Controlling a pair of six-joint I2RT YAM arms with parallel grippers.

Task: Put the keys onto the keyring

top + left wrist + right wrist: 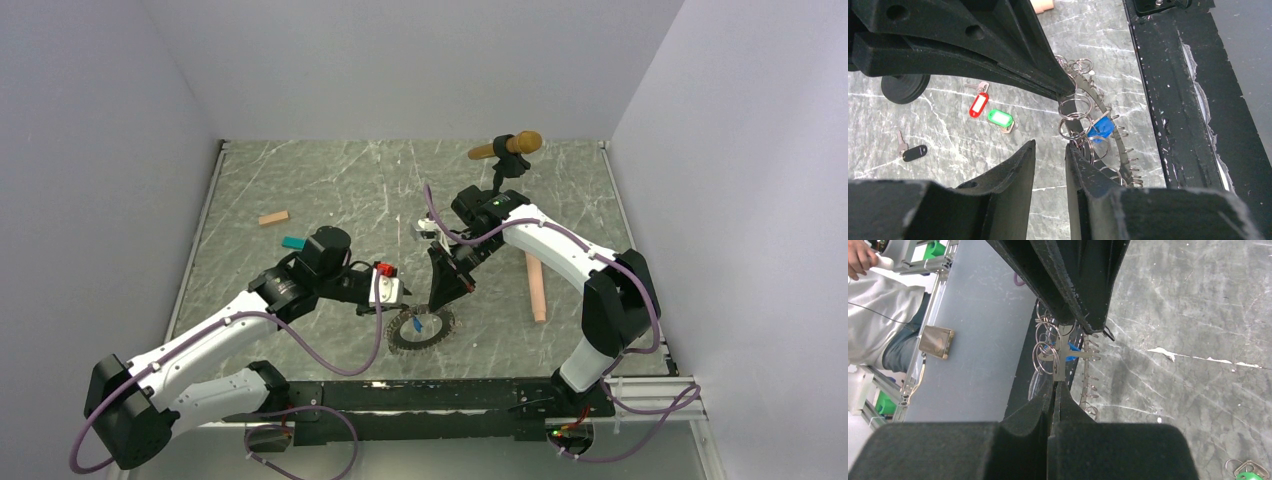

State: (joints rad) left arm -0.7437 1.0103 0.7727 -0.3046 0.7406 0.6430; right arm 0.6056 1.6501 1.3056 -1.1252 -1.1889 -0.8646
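Far left on the marbled table (pixel 250 180), a small wooden block (pixel 273 217) and a teal block (pixel 293 242) lie well apart from the work. A black-tagged key (pixel 913 152) lies alone. Near it is a round black base (pixel 904 89), half hidden behind an arm. The red-tagged key (pixel 978 104) and green-tagged key (pixel 1000 118) lie loose on the table, close together and off the ring. The left gripper (pixel 1050 146) hangs well above the table with its jaws slightly parted and nothing between them. One fingertip sits just beside the split rings, though I can't tell if it touches. The keyring (pixel 432 336) is a curved metal band crowded with rings and hooks, near the table's front edge. The blue-tagged key (pixel 1099 128) sits among them, its blade lost in the tangle. The right gripper (pixel 1054 390) is clamped tight on a thin metal strip of the keyring. Further right lies a wooden dowel (pixel 536 286).
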